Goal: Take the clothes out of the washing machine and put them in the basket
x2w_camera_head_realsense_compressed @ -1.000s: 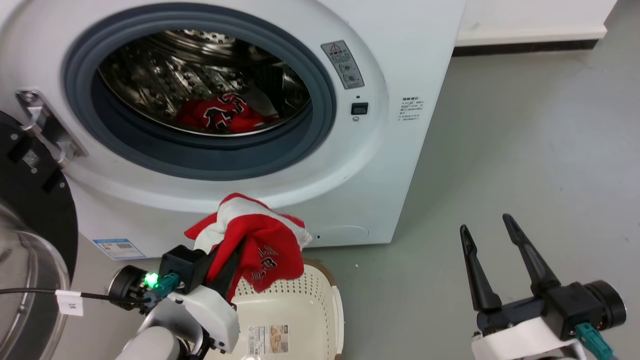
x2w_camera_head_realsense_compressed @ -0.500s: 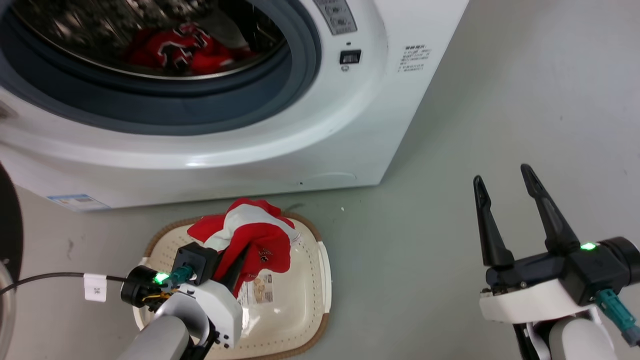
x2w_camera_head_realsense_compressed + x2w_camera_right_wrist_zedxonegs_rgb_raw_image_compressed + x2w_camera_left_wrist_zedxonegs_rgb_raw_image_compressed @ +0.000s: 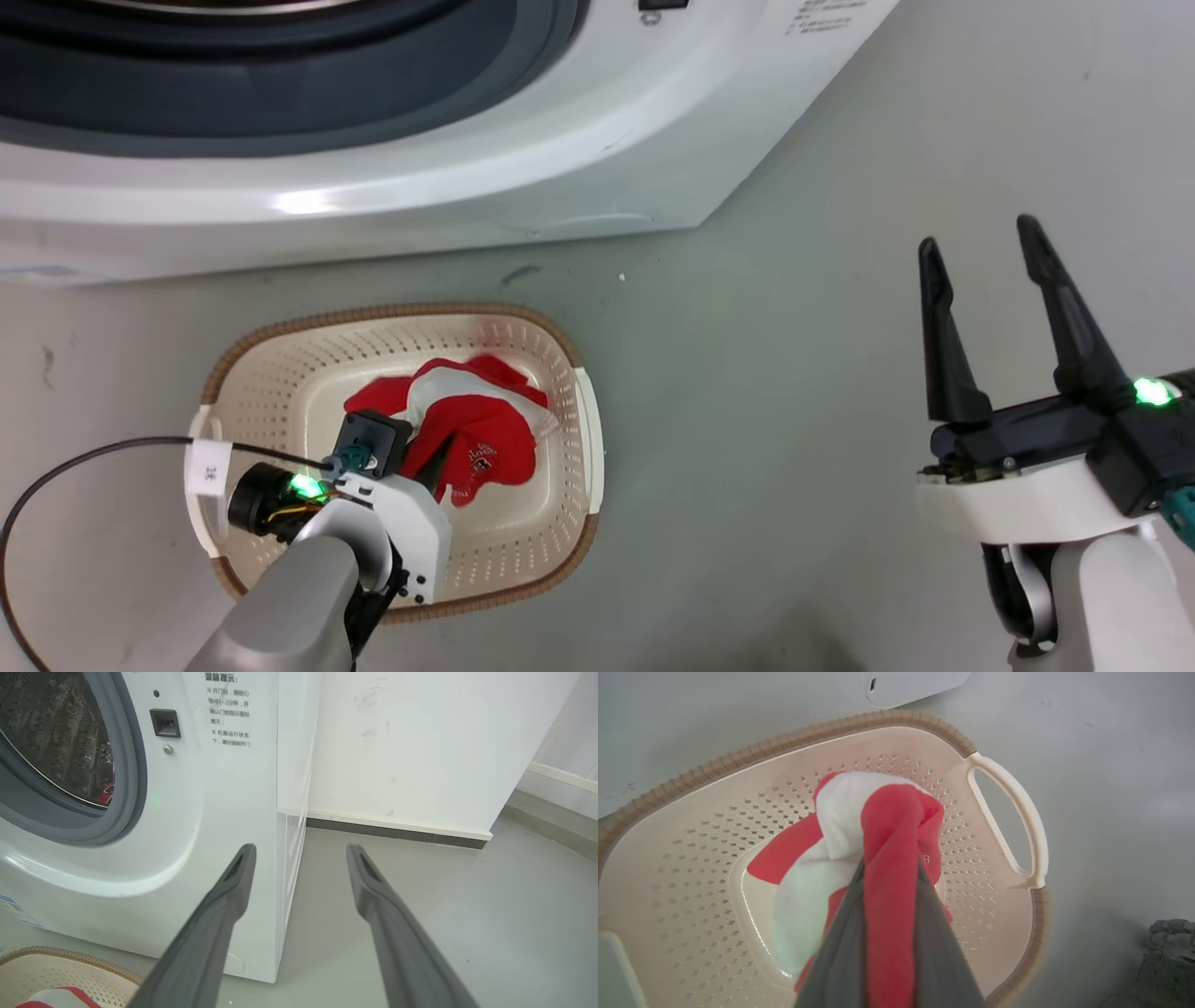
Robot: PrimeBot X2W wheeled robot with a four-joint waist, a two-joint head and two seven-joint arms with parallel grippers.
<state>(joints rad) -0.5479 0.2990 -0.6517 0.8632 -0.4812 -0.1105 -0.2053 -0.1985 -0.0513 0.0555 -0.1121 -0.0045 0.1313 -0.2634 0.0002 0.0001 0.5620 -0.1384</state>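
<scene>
The cream basket (image 3: 373, 313) with a brown rim sits on the floor in front of the white washing machine (image 3: 467, 187). A red and white garment (image 3: 485, 439) hangs down into the basket, with my left gripper (image 3: 439, 457) shut on it. In the left wrist view the cloth (image 3: 892, 826) is bunched between the two dark fingers (image 3: 840, 952) and touches the basket (image 3: 784, 746) floor. My right gripper (image 3: 977, 233) stands open over bare floor to the right, holding nothing. The right wrist view shows a red scrap of clothes (image 3: 108, 794) inside the drum.
Grey floor (image 3: 766, 392) stretches between the basket and my right arm. A black cable (image 3: 84, 462) with a white tag loops to my left wrist. A white wall (image 3: 411, 742) with a dark skirting stands right of the washer (image 3: 210, 812).
The head camera has tilted down, so the porthole has slid partly out of the top. My left gripper has lowered the garment from above the rim into the basket. The right gripper stays open.
</scene>
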